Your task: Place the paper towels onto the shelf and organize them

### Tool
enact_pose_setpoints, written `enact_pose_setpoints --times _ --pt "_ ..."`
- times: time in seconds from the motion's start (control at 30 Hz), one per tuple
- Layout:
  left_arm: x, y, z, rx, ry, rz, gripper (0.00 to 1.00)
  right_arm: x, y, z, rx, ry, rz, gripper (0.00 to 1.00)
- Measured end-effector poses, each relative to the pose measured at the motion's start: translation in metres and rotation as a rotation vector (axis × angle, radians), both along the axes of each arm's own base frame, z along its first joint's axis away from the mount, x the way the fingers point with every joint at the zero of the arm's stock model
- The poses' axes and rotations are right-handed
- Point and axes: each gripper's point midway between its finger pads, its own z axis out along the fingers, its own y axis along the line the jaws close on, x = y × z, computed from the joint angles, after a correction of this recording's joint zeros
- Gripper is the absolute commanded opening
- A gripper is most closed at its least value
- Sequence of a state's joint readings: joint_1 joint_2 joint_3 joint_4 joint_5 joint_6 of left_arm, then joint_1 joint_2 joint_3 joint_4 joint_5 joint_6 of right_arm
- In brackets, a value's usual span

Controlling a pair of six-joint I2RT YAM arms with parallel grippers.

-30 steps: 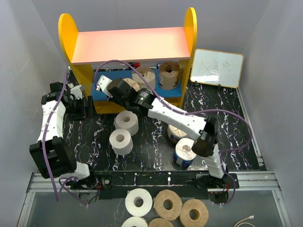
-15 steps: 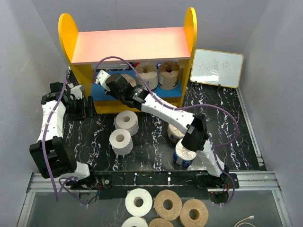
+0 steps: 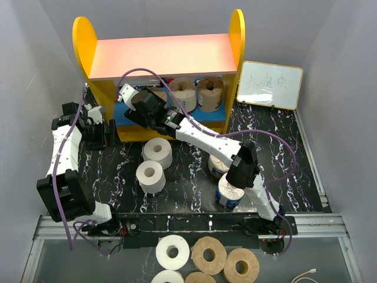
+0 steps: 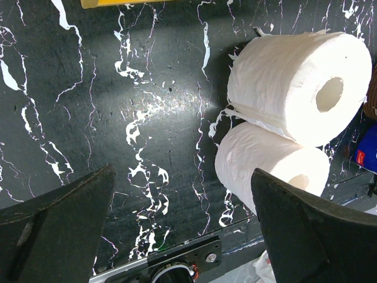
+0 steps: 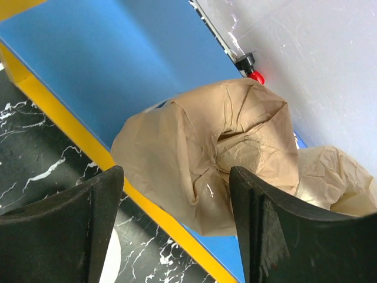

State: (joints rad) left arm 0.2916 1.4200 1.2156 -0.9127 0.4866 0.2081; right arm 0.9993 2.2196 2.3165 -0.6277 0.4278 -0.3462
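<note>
The shelf [image 3: 159, 56] has yellow sides, a pink top and a blue lower board [image 5: 112, 65]. Three tan paper towels stand on that board: two at the right [image 3: 182, 94] [image 3: 210, 92], and one on the left [image 5: 218, 147]. My right gripper [image 5: 177, 183] [image 3: 140, 103] is open around this left roll, with a gap at its left finger. Two white rolls [image 3: 157, 152] [image 3: 151, 175] lie on the table, also in the left wrist view [image 4: 294, 82] [image 4: 268, 165]. My left gripper [image 4: 182, 224] [image 3: 97, 122] hangs open over the bare table, left of them. A blue-wrapped roll [image 3: 227, 193] stands near the right arm's base.
A small whiteboard [image 3: 270, 84] leans at the shelf's right. A red-capped marker [image 5: 250, 65] lies at the back of the blue board. Another roll [image 3: 219, 165] sits partly hidden under the right arm. Spare rolls [image 3: 209, 254] lie below the table's front rail [image 3: 188, 223].
My right gripper carried the tan roll left and deeper onto the blue board, then its jaws opened and let it go. The left arm has not moved.
</note>
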Motion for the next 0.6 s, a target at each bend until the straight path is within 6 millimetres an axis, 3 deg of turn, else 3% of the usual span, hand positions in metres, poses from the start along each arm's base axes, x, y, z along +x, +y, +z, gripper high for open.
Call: enact_pose_setpoints --times 0.17,0.2,0.23,0.33,0.5,0.6 --pt "0.000 0.000 0.000 0.000 0.000 0.000 0.99 0.003 -0.002 -0.003 -0.010 -0.049 -0.031 0.80" --pt "0.000 0.000 0.000 0.000 -0.001 0.000 0.99 0.002 -0.004 -0.004 -0.025 -0.069 -0.043 0.92" --pt "0.000 0.000 0.000 0.000 -0.001 0.000 0.99 -0.001 -0.006 -0.004 -0.040 -0.092 -0.053 0.98" --pt "0.000 0.000 0.000 0.000 -0.001 0.000 0.99 -0.028 -0.003 -0.002 -0.090 -0.164 -0.042 0.99" --pt "0.000 0.000 0.000 0.000 -0.001 0.000 0.99 -0.082 0.026 0.036 -0.026 -0.253 0.040 0.99" --pt "0.000 0.000 0.000 0.000 0.001 -0.001 0.99 -0.095 0.026 0.064 0.046 -0.292 0.047 0.99"
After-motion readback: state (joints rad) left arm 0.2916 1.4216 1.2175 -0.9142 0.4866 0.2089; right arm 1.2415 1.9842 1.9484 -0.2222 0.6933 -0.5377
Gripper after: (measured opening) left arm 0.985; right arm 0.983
